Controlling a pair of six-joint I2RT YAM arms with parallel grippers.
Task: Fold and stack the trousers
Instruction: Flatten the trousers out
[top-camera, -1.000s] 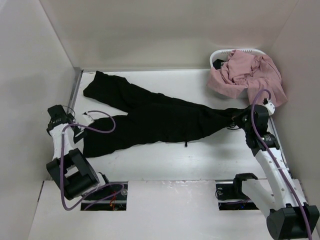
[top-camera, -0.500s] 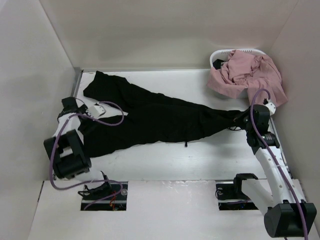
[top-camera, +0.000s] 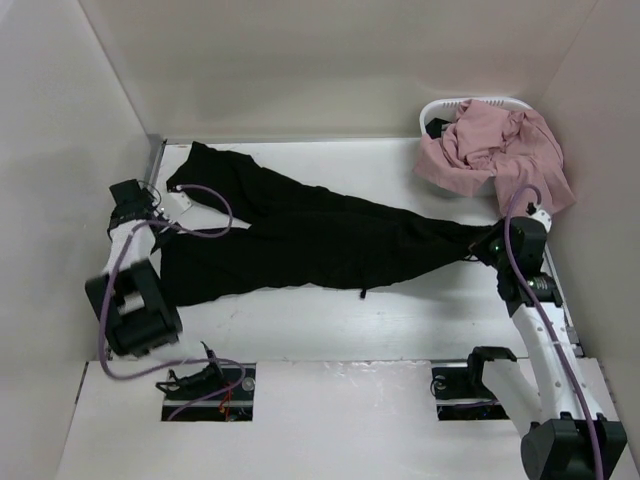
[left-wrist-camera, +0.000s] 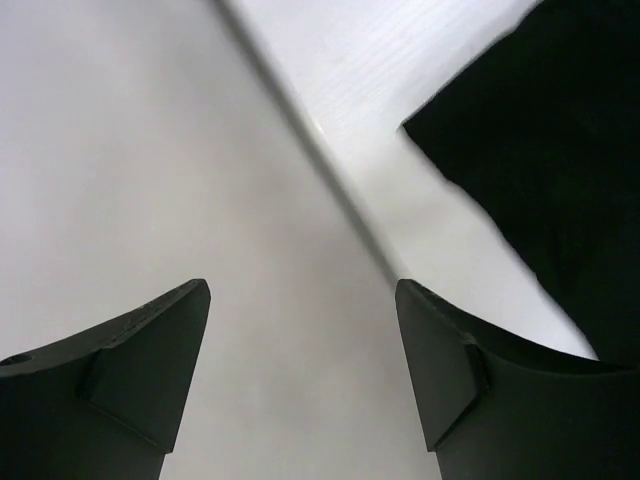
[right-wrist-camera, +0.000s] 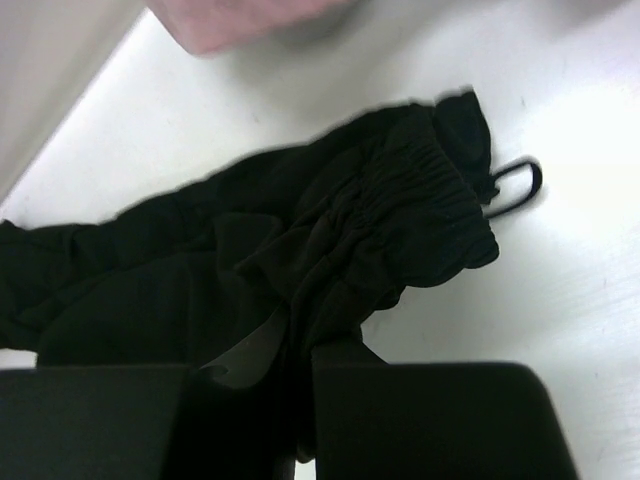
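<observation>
Black trousers (top-camera: 300, 240) lie spread across the table, legs to the left, gathered waistband (right-wrist-camera: 400, 215) to the right. My right gripper (top-camera: 490, 243) is shut on the waistband, the cloth pinched between its fingers (right-wrist-camera: 300, 400). My left gripper (top-camera: 135, 200) is open and empty near the left wall, beside the trouser legs; in the left wrist view it (left-wrist-camera: 300, 370) points at the wall, with a black trouser edge (left-wrist-camera: 540, 150) at the upper right.
A white laundry basket (top-camera: 440, 110) at the back right holds pink garments (top-camera: 500, 145) that spill over its rim. A pink edge (right-wrist-camera: 240, 20) shows in the right wrist view. Walls close in on the left, back and right.
My left gripper has swung from the lower trouser leg up toward the left wall. The right gripper has barely moved the waistband.
</observation>
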